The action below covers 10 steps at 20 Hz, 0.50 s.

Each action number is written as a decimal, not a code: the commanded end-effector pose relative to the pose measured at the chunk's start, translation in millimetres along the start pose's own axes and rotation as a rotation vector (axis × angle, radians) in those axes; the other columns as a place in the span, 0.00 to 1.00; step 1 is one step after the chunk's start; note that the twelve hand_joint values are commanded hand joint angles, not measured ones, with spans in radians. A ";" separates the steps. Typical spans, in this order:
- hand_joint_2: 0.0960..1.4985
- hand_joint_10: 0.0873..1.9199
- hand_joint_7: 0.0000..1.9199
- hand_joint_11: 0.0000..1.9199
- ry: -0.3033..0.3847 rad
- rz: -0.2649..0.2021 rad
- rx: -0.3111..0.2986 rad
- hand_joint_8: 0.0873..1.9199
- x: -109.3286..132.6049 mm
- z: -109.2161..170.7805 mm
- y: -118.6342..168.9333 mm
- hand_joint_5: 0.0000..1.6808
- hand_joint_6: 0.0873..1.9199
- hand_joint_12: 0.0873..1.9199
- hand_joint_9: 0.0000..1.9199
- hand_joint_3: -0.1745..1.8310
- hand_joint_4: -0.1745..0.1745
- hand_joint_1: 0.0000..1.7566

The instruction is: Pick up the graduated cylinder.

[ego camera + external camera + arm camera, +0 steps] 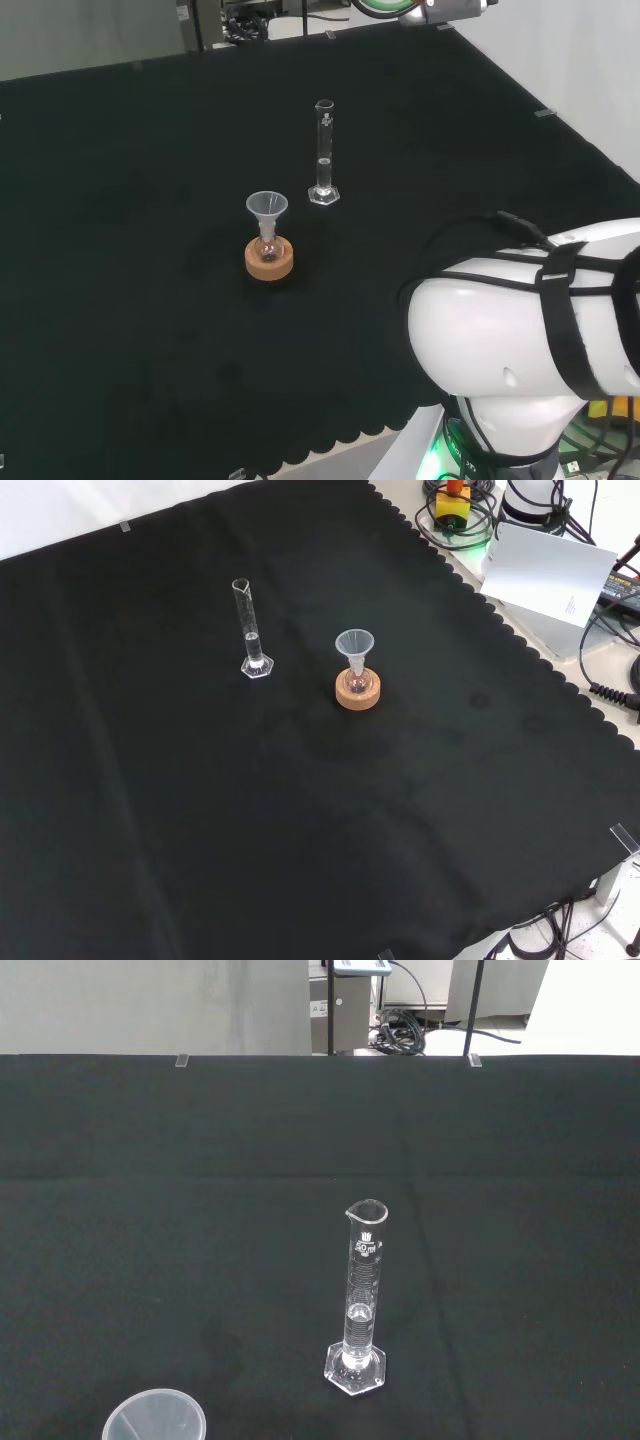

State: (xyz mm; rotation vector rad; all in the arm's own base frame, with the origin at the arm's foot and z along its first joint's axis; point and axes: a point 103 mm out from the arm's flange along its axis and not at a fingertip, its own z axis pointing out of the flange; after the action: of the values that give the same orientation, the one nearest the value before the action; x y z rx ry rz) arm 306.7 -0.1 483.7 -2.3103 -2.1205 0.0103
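A tall clear graduated cylinder (323,152) stands upright on its hexagonal foot on the black cloth, a little clear liquid in its lower part. The front view has the cylinder (250,629) left of the funnel, and the wrist view has the cylinder (361,1300) standing free some way ahead of the camera. Nothing touches it.
A small flask with a clear funnel (267,212) in its neck sits on a cork ring (269,259), near the cylinder. The funnel's rim (155,1418) shows in the wrist view. The arm's white links (530,330) stand at the head view's lower right. Cables and boxes (545,565) lie beyond the cloth's scalloped edge.
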 end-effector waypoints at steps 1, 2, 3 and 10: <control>0.85 0.00 0.01 0.01 -0.007 0.002 -0.004 0.23 0.5 0.7 0.2 0.16 0.00 0.71 0.23 0.10 0.39 0.11; 0.88 0.00 0.00 0.00 -0.006 0.003 -0.002 0.21 0.7 1.3 0.5 0.16 0.00 0.70 0.22 0.11 0.40 0.07; 0.90 0.00 0.00 0.00 -0.007 0.002 -0.002 0.20 1.0 2.0 0.9 0.16 0.00 0.70 0.21 0.11 0.41 0.06; 0.91 0.00 0.00 0.00 0.005 0.013 0.004 0.19 -1.0 4.8 4.1 0.16 0.00 0.70 0.21 0.12 0.41 0.04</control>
State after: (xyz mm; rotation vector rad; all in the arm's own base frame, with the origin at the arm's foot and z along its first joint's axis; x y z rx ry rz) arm 308.2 -10.0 482.8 -2.3042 -2.1124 -0.0237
